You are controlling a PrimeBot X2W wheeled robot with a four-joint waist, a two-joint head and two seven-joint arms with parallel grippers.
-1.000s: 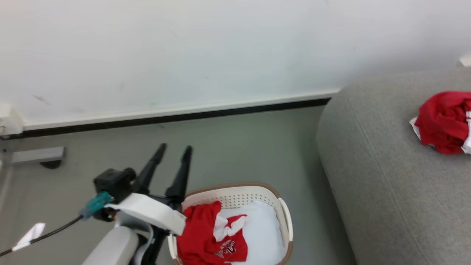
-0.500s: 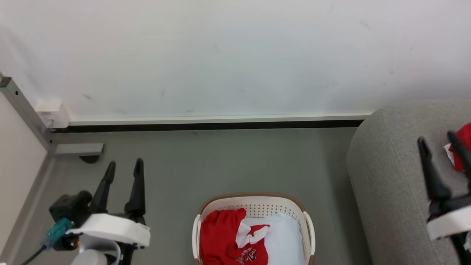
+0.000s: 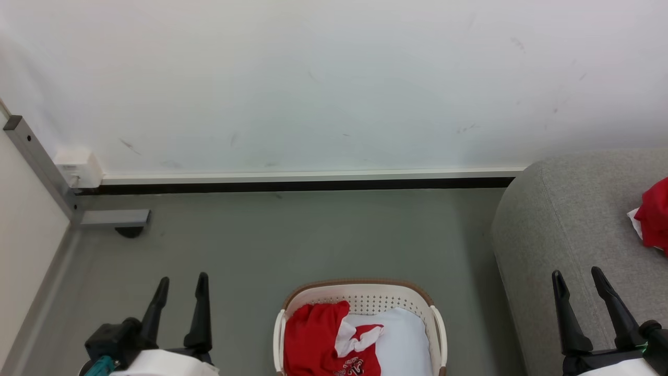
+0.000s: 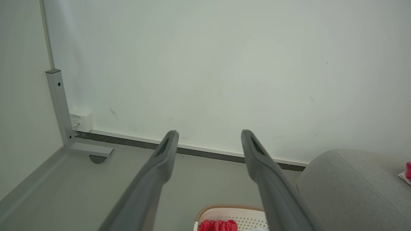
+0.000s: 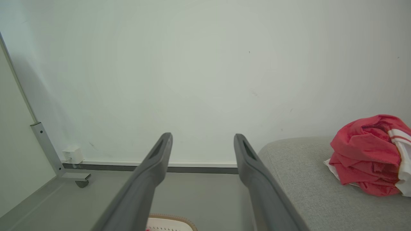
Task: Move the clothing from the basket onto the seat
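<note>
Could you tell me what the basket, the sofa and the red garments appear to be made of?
The basket looks like smooth cream-white moulded plastic: regular punched holes, rigid brown rim. The sofa seems upholstered in matte light-grey woven fabric, with fine grain and a stitched seam. The red garments look like thin, soft cloth, possibly synthetic sportswear: they crumple into loose folds.

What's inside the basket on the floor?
Inside the basket lies red clothing with white trim and a dark logo, on a white sheet. Whatever is beneath them is covered, and the basket's near end is cut off.
</note>
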